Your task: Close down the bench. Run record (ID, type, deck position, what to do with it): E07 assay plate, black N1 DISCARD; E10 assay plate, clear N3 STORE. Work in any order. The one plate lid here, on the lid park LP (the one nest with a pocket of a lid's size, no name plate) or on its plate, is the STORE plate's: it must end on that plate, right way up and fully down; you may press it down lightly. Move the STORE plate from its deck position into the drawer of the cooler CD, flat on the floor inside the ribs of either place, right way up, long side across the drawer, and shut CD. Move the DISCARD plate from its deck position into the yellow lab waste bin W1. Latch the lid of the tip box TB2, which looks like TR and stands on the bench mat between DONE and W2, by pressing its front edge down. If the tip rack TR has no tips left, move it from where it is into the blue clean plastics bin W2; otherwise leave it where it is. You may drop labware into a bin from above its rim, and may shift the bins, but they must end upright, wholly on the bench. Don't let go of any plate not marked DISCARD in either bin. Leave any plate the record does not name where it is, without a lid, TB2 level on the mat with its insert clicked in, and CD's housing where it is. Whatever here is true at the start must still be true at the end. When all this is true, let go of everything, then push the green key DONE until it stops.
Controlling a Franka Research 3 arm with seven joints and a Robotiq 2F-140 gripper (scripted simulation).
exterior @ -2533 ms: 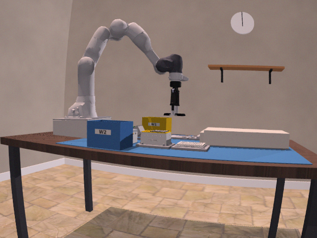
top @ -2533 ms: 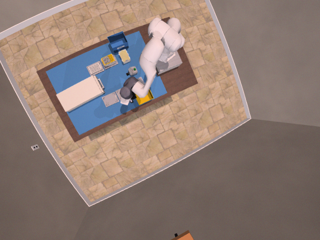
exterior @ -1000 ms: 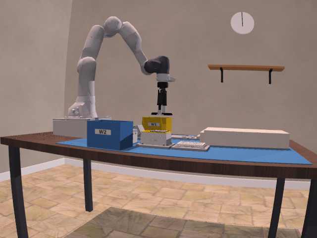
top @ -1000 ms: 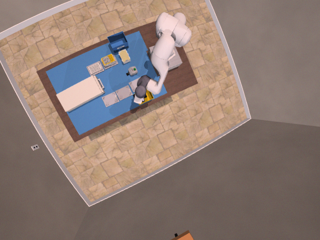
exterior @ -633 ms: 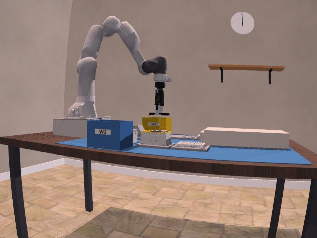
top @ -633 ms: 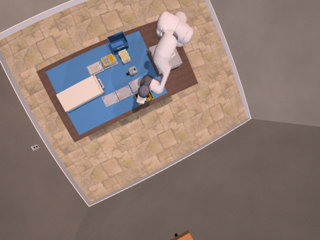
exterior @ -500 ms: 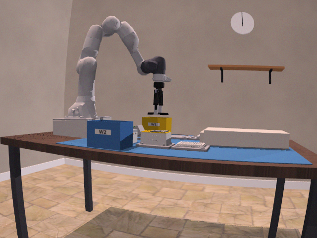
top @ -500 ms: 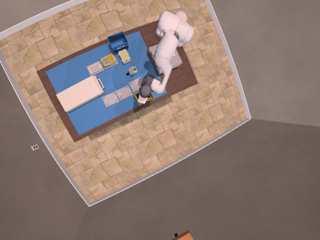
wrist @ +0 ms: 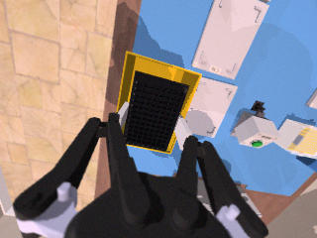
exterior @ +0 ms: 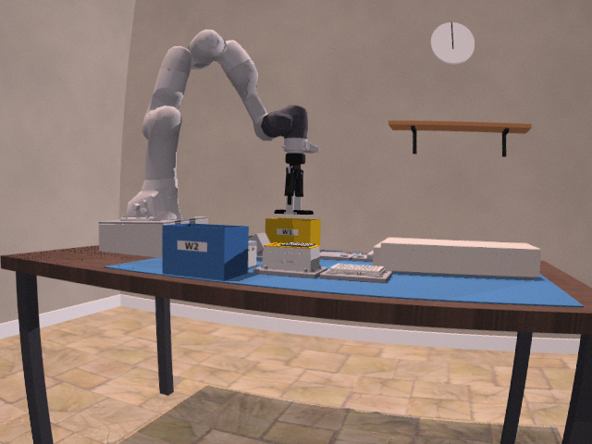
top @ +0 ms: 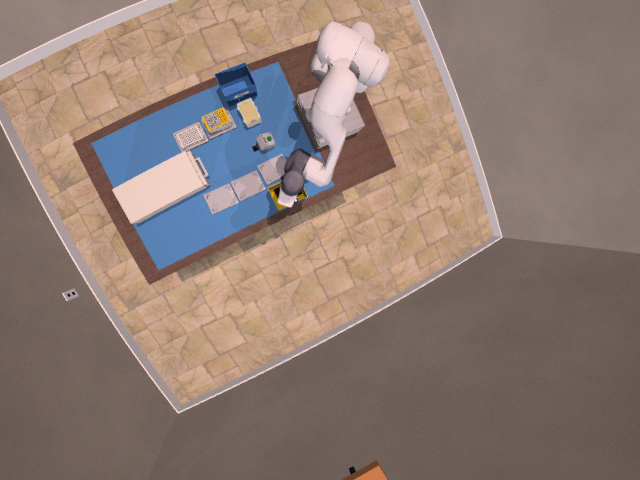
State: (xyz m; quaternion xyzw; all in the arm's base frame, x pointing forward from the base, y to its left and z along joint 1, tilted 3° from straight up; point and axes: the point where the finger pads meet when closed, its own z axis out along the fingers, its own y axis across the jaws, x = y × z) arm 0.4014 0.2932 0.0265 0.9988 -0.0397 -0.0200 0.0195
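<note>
My gripper (wrist: 153, 115) is shut on the black assay plate (wrist: 155, 111), gripping it across its short sides. The plate hangs flat just above the rim of the yellow waste bin W1 (wrist: 130, 81), straight over its opening. In the side view the gripper (exterior: 293, 205) points straight down, with the black plate (exterior: 293, 211) a little above the yellow bin (exterior: 292, 231). In the top view the wrist hides most of the bin. A clear assay plate (top: 190, 136) sits on its nest near the cooler CD (top: 161, 186), whose drawer looks shut.
Blue bin W2 (top: 236, 83) stands at the far end of the mat. Beside it are tip box TB2 (top: 248, 112) and tip rack TR (top: 217, 120), which holds yellow tips. The DONE key (top: 265, 141) is mid-mat. Three empty nests (top: 248, 184) lie next to W1.
</note>
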